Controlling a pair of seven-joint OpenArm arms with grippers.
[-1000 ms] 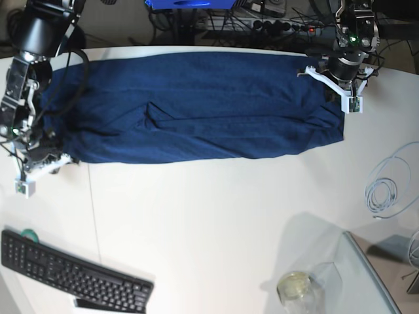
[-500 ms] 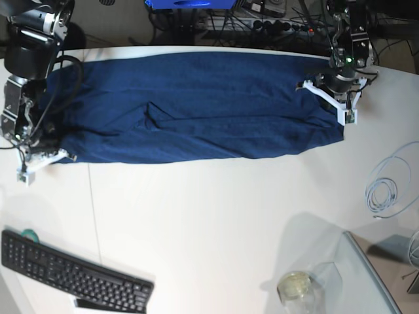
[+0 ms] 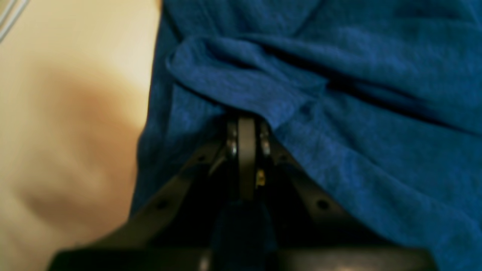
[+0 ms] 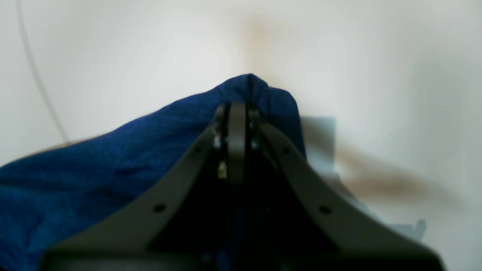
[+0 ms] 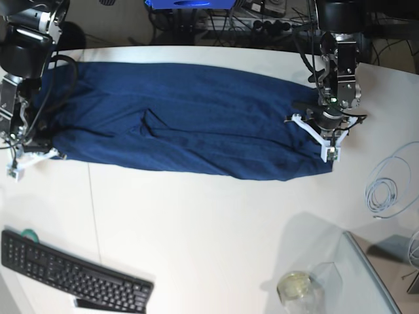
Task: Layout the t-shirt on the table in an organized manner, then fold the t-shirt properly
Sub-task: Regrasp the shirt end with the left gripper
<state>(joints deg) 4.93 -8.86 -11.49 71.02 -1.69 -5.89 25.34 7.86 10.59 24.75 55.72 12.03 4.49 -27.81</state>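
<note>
Change since earlier: the left arm has drawn toward the camera, dragging part of the t-shirt's (image 5: 183,124) near edge down the table (image 5: 216,235); its right end now sits lower.
Base view: t-shirt spread in a long dark navy band across the table's far half, a few creases at left of centre, near edge bowed. Keyboard (image 5: 72,275) and coiled cable (image 5: 386,190) well apart from it.
Left wrist view: left gripper (image 3: 246,126) pinched closed on a bunched fold of blue knit.
Right wrist view: right gripper (image 4: 237,109) clamped on a raised corner of cloth, white tabletop beyond.
</note>
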